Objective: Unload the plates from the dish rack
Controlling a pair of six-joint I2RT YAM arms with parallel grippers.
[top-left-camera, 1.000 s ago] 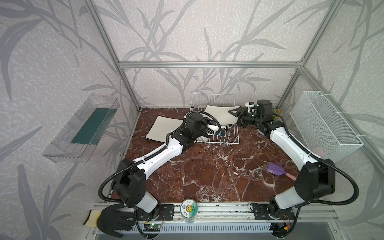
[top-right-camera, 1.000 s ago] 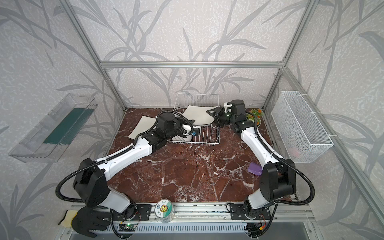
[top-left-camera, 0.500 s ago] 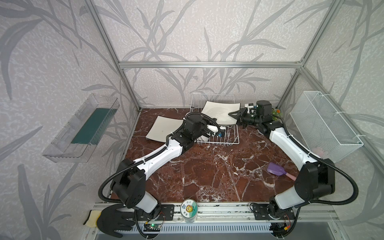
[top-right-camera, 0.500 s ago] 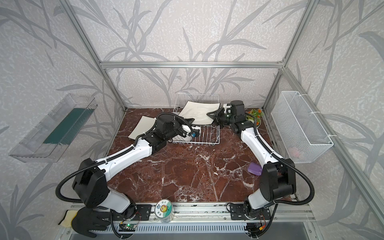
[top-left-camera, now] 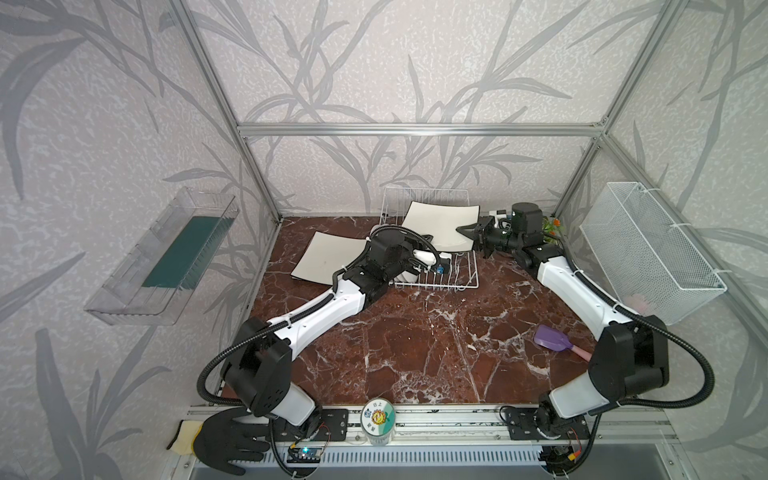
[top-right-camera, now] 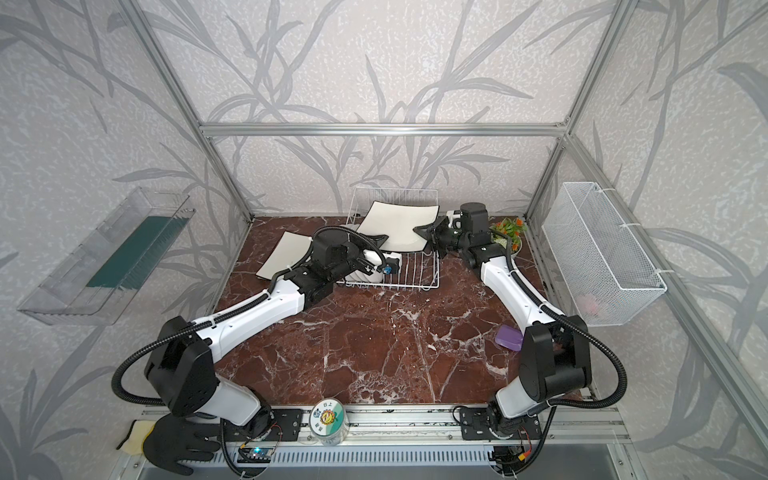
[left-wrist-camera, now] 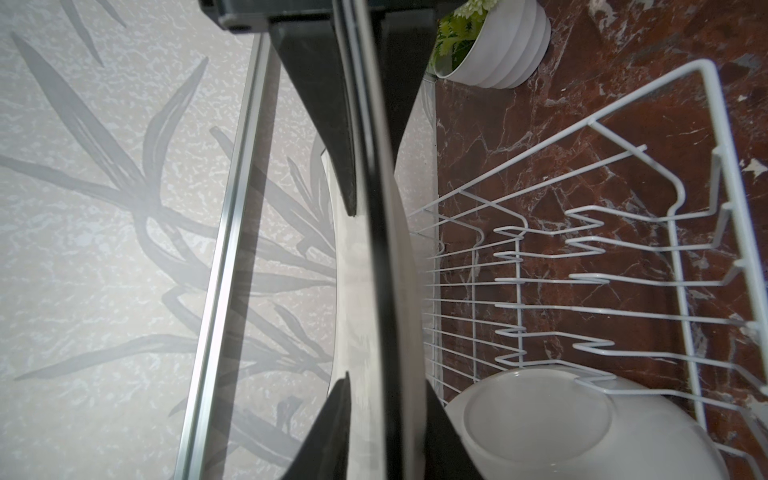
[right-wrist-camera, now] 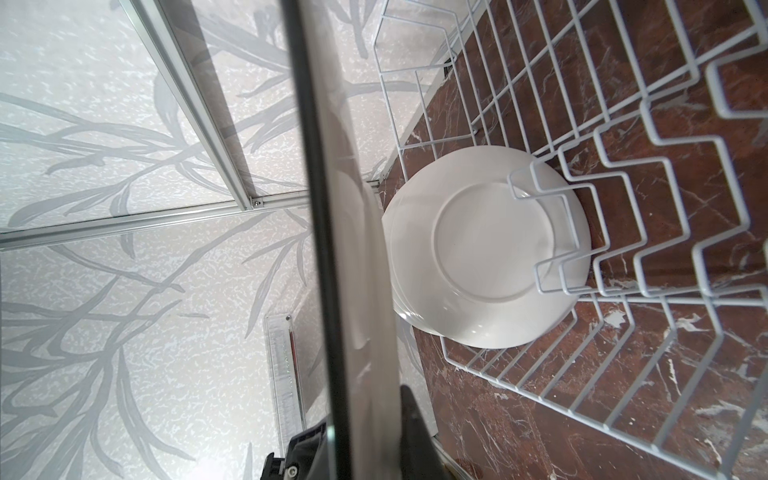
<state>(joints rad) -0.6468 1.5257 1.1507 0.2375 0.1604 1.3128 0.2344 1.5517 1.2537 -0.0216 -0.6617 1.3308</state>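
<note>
Lifting the square plate (top-left-camera: 436,226) out of the dish rack (top-left-camera: 455,271) looks like the step in hand. The plate hangs tilted over the rack's back half, seemingly clear of the tines, w/ a gripper at each side. The right gripper (top-left-camera: 469,239) is clamped on its right-hand corner; the left wrist view shows both those fingers tight on the rim. The left gripper (left-wrist-camera: 386,386) straddles the opposite edge, but I can't tell if it's pinching or slack.

A 2nd square plate (top-left-camera: 328,262) lies flat on the table (top-left-camera: 415,340) just left of the rack. At least two round plates (right-wrist-camera: 486,249) lean btwn tines near the rack's left end, so the job is prob. under halfway.

Next move, as I judge it: one arm carries alone, swings wide of the raised wire sides & lays the plate flat, low and slow.

Materials:
- **Held plate:** hard, glossy, dark-rimmed, curved edges. Its face mirrors the wallpaper, so it's likely slippery in a corner pinch.
- **Round ones:** plain glazed white w/ a foot ring.
- **Rack:** thin white coated wire, zigzag tines.
- **Table:** polished red-brown marble, white veins.
</note>
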